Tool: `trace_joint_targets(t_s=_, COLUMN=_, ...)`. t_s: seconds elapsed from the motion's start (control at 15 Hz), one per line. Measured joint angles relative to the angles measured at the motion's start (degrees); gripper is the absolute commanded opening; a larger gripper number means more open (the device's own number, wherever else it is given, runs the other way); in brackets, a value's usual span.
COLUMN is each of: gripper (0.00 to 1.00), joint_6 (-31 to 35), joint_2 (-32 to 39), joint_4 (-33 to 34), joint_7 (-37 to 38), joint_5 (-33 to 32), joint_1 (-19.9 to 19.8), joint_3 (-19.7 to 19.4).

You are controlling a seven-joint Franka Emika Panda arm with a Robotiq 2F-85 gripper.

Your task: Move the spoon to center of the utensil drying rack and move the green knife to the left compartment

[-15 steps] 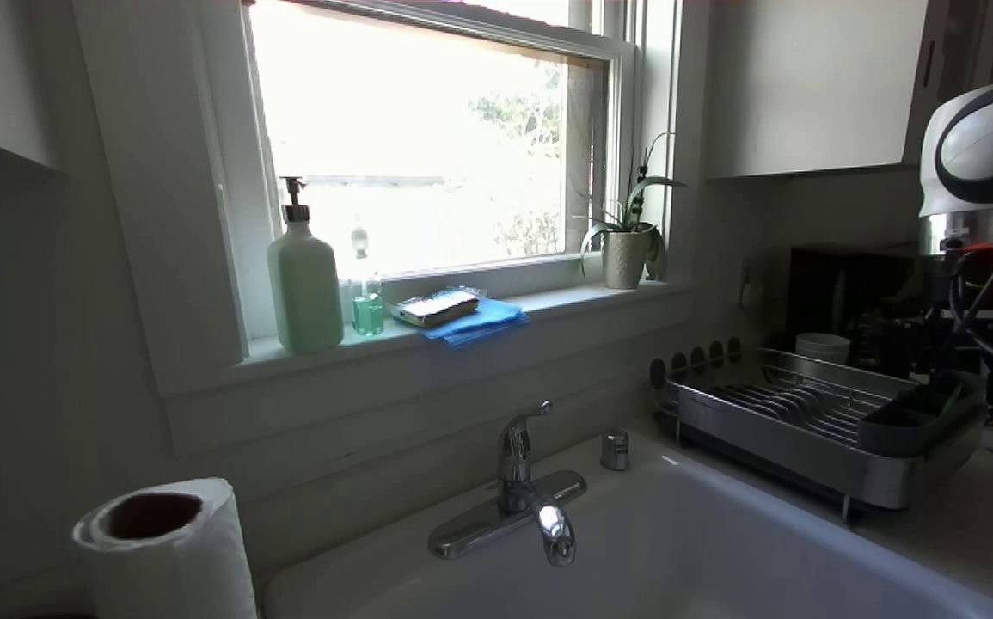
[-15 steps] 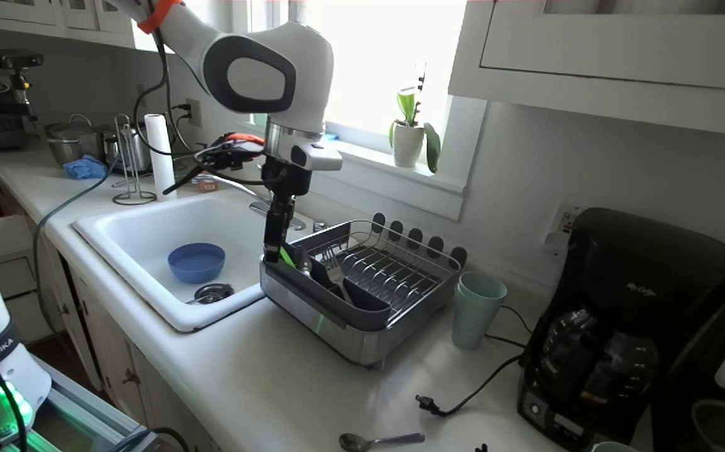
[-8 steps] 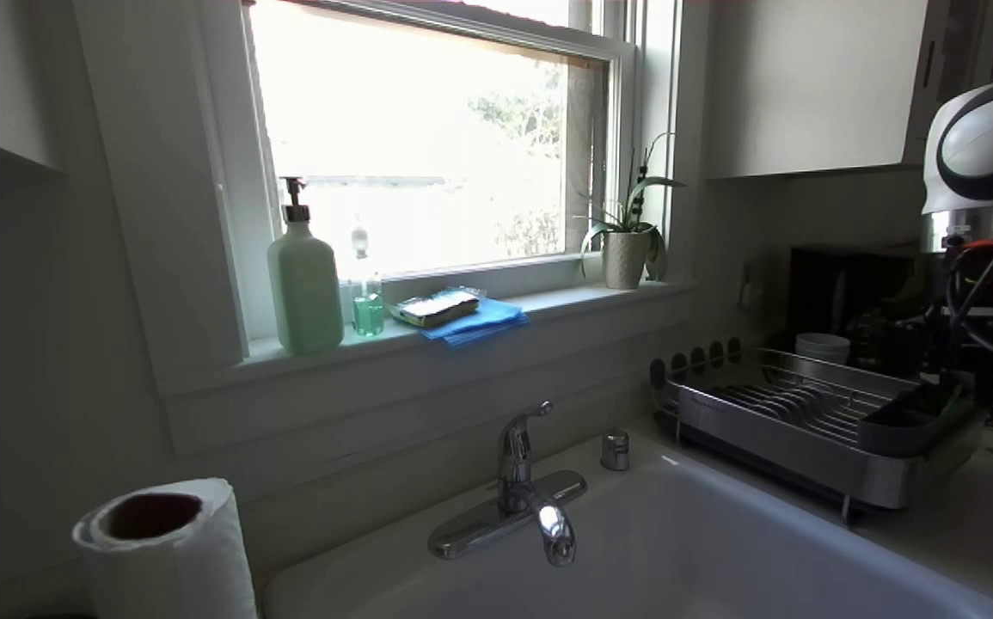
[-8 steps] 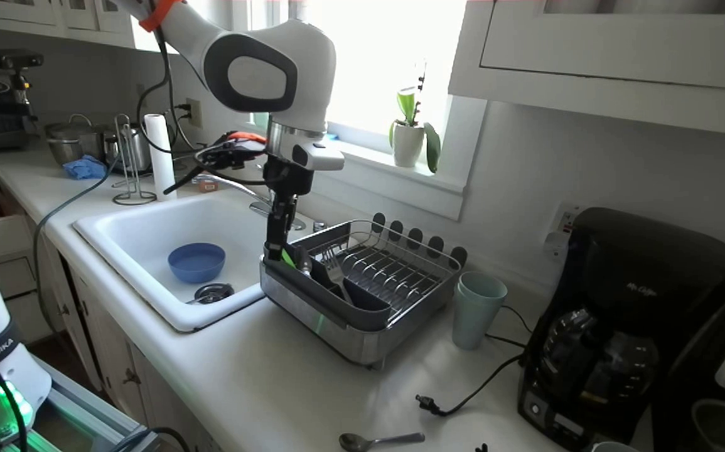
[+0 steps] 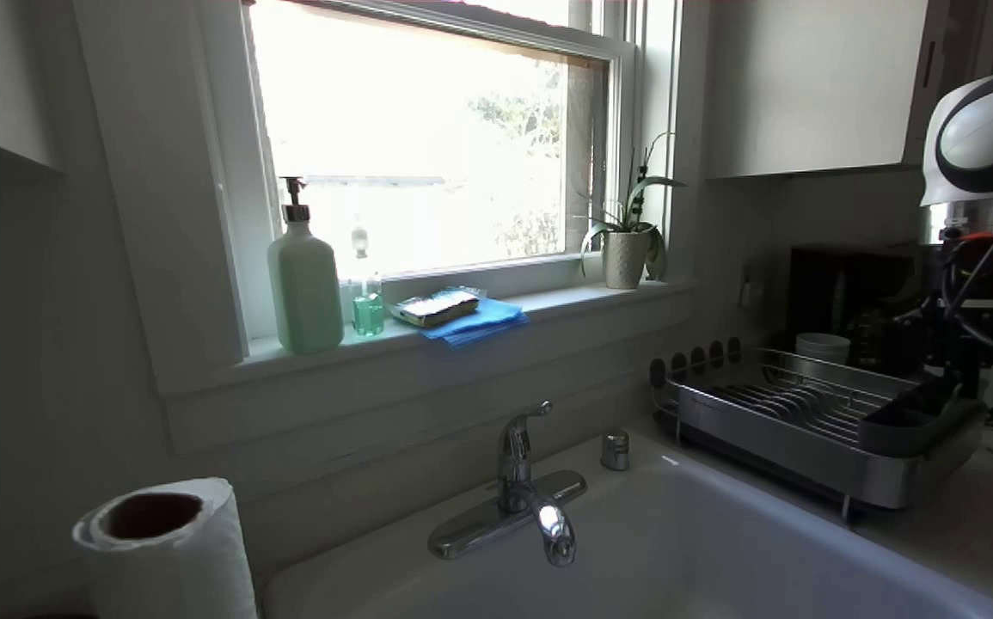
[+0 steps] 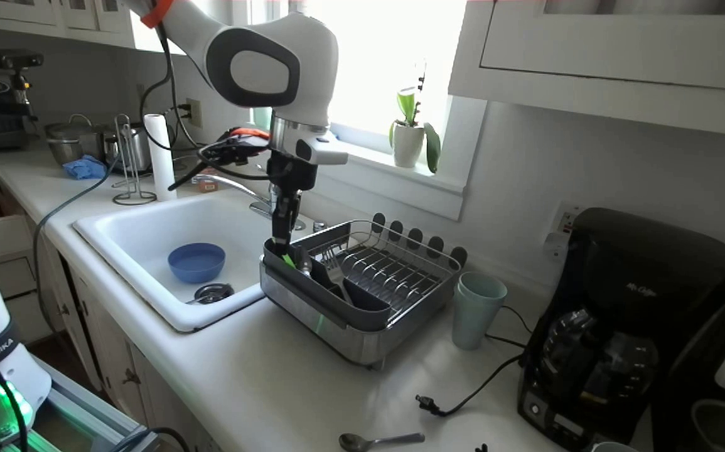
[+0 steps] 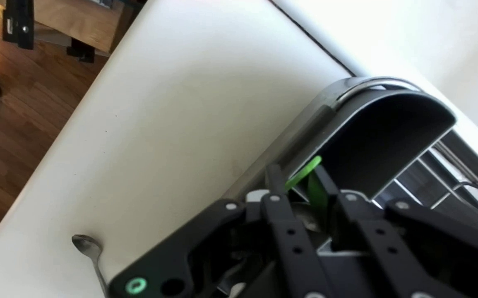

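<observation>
the claw (image 7: 298, 175) straddles the green knife (image 7: 304, 171) — gripped or loose, can't tell — so pinch squarely, lift straight before shifting across.

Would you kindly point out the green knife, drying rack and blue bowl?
Green knife (image 7: 303, 172): in the wrist view, exposed end.
Drying rack (image 6: 302, 310): in an exterior view, metal outer wall.
Blue bowl (image 6: 196, 269): in an exterior view, outer side.

Bit cramped from where I'm standing: the gripper (image 7: 297, 170) has just a slim gap between its fingers, green knife (image 7: 305, 171) in there. A metal utensil (image 6: 303, 259) and a fork (image 6: 333, 266) stick up nearby. The sink-side compartment (image 7: 392, 132) has room from above. Loads of counter (image 6: 274, 383) in front of the utensil drying rack (image 6: 312, 319), though cups (image 6: 476, 314) stand just beside it.
</observation>
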Motion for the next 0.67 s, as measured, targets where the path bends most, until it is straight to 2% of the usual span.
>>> trace_joint_targets(t_s=0.2, gripper=0.05, joint_6=0.0, joint_2=0.0, joint_4=0.3, joint_7=0.0, joint_5=0.0, joint_1=0.0, joint_3=0.0)
trace_joint_targets(t_s=0.27, gripper=0.07, joint_6=0.0, joint_2=0.0, joint_4=0.3, joint_7=0.0, joint_5=0.0, joint_1=0.0, joint_3=0.0)
trace_joint_targets(t_s=0.33, gripper=0.02, joint_6=0.0, joint_2=0.0, joint_4=0.4, joint_7=0.0, joint_5=0.0, joint_1=0.0, joint_3=0.0)
trace_joint_targets(t_s=0.67, gripper=0.01, joint_6=0.0, joint_2=0.0, joint_4=0.5, joint_7=0.0, joint_5=0.0, joint_1=0.0, joint_3=0.0)
